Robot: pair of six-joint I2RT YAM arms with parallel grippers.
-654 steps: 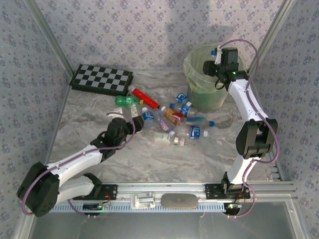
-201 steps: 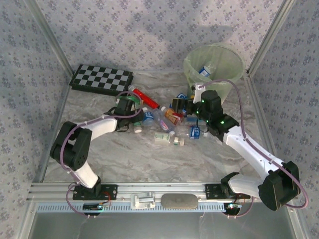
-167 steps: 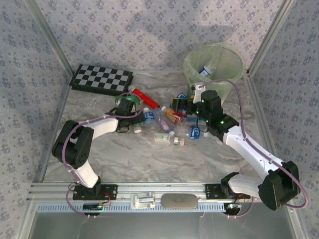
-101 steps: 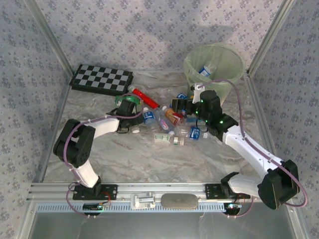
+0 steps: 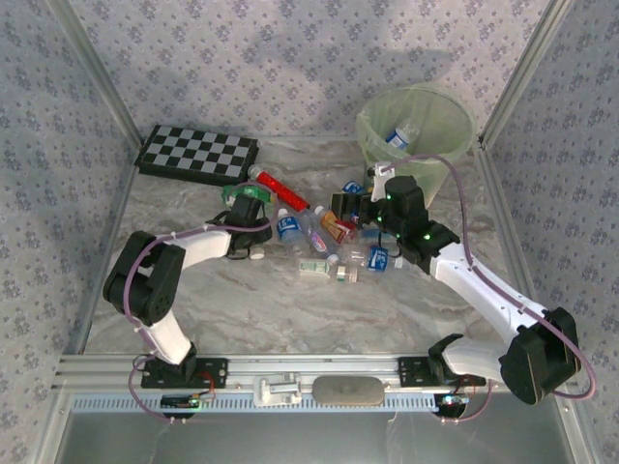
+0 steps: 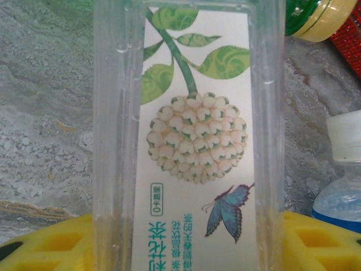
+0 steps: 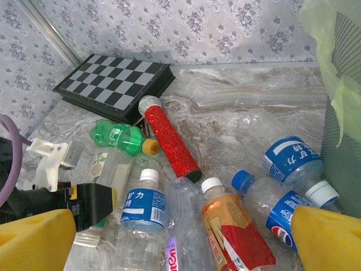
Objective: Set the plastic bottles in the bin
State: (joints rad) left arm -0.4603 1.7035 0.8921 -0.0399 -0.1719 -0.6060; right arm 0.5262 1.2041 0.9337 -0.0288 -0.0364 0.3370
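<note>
A heap of plastic bottles (image 5: 334,237) lies mid-table: blue-labelled ones (image 7: 138,209), an orange-labelled one (image 7: 237,240), a green one (image 7: 115,137). My left gripper (image 5: 253,230) is shut on a clear square bottle with a flower label (image 6: 192,141), which lies on the marble at the heap's left end. Its yellow fingers (image 6: 51,248) press both sides of that bottle. My right gripper (image 7: 180,248) hangs open over the heap's right part with nothing between its fingers (image 7: 327,237). The pale green bin (image 5: 416,130) stands at the back right, with a bottle (image 5: 397,137) inside.
A red glittery stick (image 7: 169,138) lies between the green bottle and the heap. The checkerboard (image 5: 198,155) rests at the back left. The bin's wall and liner (image 7: 338,84) are close on my right gripper's right. Bare marble stretches in front of the heap.
My left gripper's jaws have closed from wide open onto the flower-labelled bottle. The right gripper has moved from the bin to over the heap and opened.
</note>
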